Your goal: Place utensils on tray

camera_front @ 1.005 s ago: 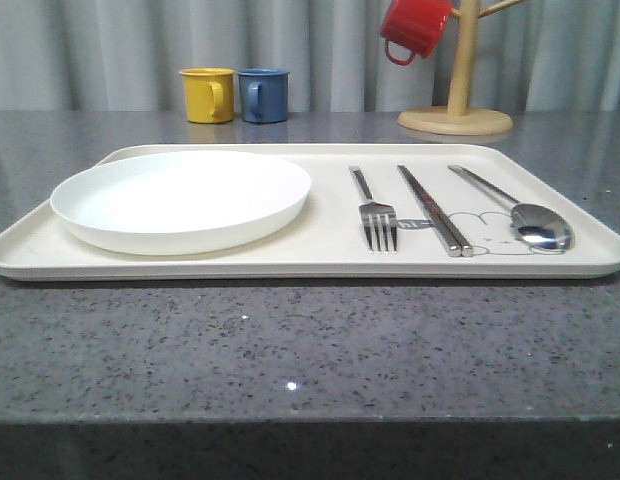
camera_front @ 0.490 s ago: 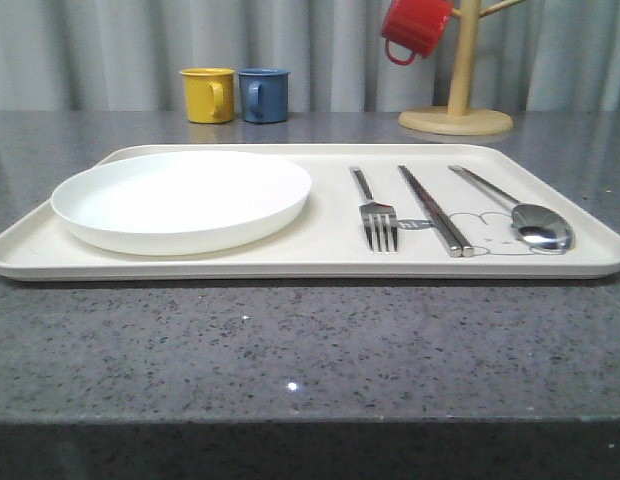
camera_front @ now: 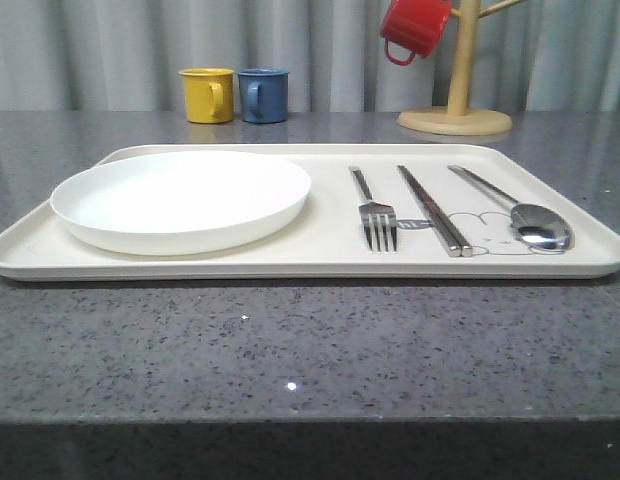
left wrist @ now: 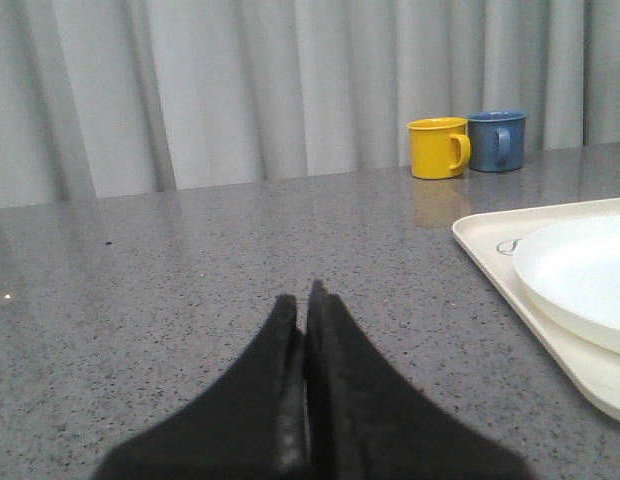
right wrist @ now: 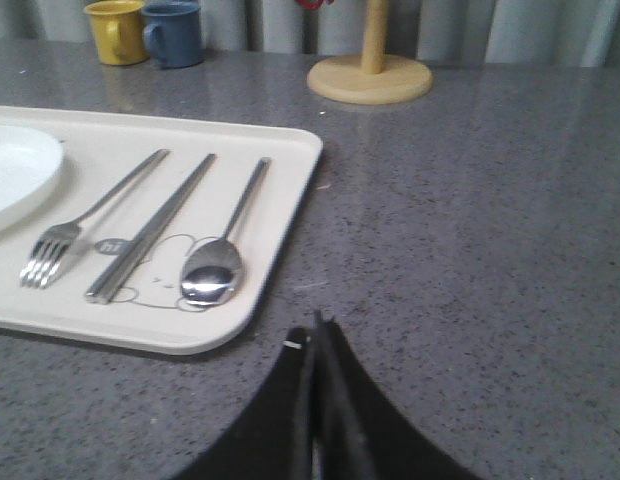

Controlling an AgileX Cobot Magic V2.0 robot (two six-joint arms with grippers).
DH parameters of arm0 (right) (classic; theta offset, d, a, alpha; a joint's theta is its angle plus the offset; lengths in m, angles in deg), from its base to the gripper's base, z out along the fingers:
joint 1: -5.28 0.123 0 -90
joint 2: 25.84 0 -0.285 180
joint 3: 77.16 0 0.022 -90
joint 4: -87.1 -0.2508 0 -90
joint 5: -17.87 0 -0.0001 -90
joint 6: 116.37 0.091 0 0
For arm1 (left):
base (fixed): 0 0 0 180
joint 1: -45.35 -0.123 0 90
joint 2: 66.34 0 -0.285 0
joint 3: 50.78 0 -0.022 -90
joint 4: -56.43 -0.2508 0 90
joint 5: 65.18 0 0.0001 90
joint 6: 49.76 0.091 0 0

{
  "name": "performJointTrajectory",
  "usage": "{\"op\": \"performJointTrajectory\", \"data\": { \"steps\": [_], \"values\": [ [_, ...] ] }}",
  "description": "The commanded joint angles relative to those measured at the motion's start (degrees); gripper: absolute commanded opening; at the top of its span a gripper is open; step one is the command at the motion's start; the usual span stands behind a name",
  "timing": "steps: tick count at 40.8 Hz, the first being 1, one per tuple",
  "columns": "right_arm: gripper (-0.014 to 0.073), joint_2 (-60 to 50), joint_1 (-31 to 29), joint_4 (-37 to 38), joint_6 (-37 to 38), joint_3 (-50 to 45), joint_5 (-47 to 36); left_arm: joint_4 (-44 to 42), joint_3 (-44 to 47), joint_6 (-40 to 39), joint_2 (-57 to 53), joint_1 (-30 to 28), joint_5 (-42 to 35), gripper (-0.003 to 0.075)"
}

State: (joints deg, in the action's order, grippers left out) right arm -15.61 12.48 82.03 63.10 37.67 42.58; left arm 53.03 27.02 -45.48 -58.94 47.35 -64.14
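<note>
On the cream tray (camera_front: 320,262) the silver utensils lie side by side on its right half: a fork (camera_front: 375,215), a pair of chopsticks (camera_front: 433,209) and a spoon (camera_front: 520,212). The right wrist view has the fork (right wrist: 85,222), chopsticks (right wrist: 150,228) and spoon (right wrist: 222,252) on the tray (right wrist: 285,190) over the rabbit drawing. My right gripper (right wrist: 317,335) is shut and empty above the table, just off the tray's near right corner. Well to the left of the tray (left wrist: 482,248), my left gripper (left wrist: 301,300) hangs shut and empty over bare table.
A white plate (camera_front: 180,198) fills the tray's left half. A yellow mug (camera_front: 208,94) and a blue mug (camera_front: 263,95) stand behind the tray. At the back right is a wooden mug tree (camera_front: 456,110) with a red mug (camera_front: 413,27) hanging on it.
</note>
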Motion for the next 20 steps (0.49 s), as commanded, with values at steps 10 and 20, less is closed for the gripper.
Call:
{"op": "performJointTrajectory", "data": {
  "steps": [10, 20],
  "values": [
    [-0.0122, -4.0, -3.4, 0.4, -0.4, -13.7, -23.2, 0.6, -0.2, -0.6, -1.3, -0.1, -5.1, -0.0018],
    [-0.0122, -4.0, -5.0, 0.4, -0.4, -13.5, -22.1, 0.6, -0.2, -0.6, -1.3, -0.1, -5.1, -0.0018]
  ]
}}
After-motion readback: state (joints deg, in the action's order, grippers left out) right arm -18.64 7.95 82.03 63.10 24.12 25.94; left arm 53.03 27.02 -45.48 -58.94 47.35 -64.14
